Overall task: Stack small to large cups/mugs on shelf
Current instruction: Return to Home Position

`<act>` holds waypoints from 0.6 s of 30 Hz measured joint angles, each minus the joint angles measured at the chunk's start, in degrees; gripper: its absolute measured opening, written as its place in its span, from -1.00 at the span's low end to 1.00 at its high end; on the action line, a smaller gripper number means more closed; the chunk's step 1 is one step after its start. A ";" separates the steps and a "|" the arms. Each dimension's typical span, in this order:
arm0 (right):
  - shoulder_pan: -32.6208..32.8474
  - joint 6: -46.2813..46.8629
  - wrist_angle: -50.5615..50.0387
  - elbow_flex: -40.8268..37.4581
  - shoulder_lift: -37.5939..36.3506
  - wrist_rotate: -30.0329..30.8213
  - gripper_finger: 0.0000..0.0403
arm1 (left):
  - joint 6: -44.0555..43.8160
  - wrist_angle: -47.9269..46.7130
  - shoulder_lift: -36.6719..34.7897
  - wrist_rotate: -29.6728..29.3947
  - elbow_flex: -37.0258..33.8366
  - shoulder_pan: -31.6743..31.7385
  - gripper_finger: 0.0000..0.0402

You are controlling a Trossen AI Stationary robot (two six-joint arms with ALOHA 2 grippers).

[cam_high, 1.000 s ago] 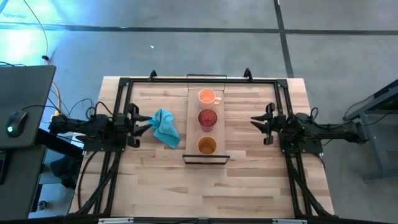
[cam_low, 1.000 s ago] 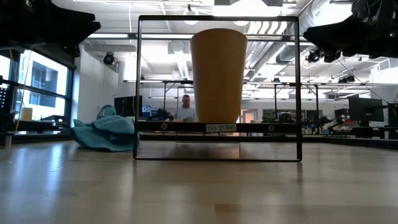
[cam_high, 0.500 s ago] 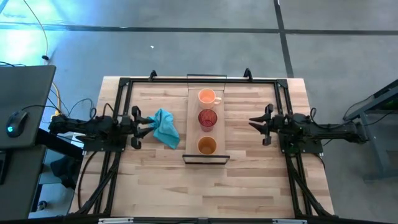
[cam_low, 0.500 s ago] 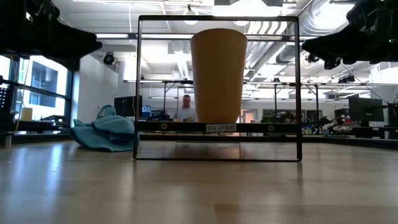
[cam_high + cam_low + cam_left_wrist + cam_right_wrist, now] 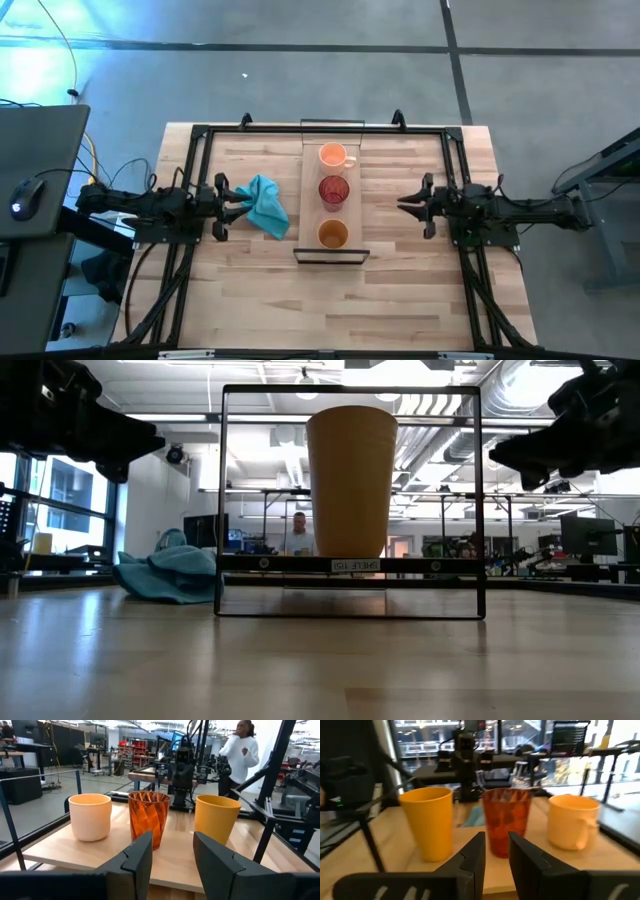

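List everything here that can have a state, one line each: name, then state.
Orange mug: upright, at one end of the row.
Red cup: upright, middle of the row.
Yellow cup: upright, at the other end.
Shelf: holds all three in a row.
Cloth: crumpled on the table.
Left gripper: open, empty.
Right gripper: mostly closed, empty.
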 joint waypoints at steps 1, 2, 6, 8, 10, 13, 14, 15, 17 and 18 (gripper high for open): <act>0.02 0.46 -0.32 -0.02 0.00 -0.64 -0.65 | -0.04 -0.03 0.00 -0.03 0.00 0.00 -0.35; 0.01 1.18 -0.71 -0.02 0.00 -1.49 -0.65 | -0.18 0.04 0.00 -0.03 0.00 0.00 -0.35; 0.02 2.89 -3.36 -0.02 0.00 -3.70 -0.65 | 0.26 0.02 0.00 -0.06 0.00 0.00 -0.35; 0.00 3.81 -5.28 -0.02 0.00 -3.79 -0.65 | 0.34 0.02 0.00 -0.04 0.00 0.00 -0.35; 0.02 4.71 -7.01 -0.02 0.00 -3.79 -0.65 | 0.49 0.02 -0.01 0.04 0.00 0.00 -0.35; 0.02 6.25 -8.71 -0.02 0.00 -3.79 -0.65 | 4.71 0.00 0.00 0.24 0.00 0.00 -0.35; 0.01 6.68 -8.85 -0.02 0.00 -3.78 -0.65 | 6.52 0.00 0.00 0.24 0.00 0.00 -0.35; 0.00 7.26 -8.87 -0.02 0.00 -3.77 -0.65 | 8.19 0.00 0.00 0.26 0.00 0.00 -0.35; 0.02 7.53 -8.87 -0.02 0.00 -3.77 -0.65 | 10.80 -0.02 0.00 0.28 0.00 0.00 -0.35; 0.02 7.53 -8.89 -0.02 0.00 -3.77 -0.65 | 11.67 -0.02 0.00 0.30 0.00 0.00 -0.35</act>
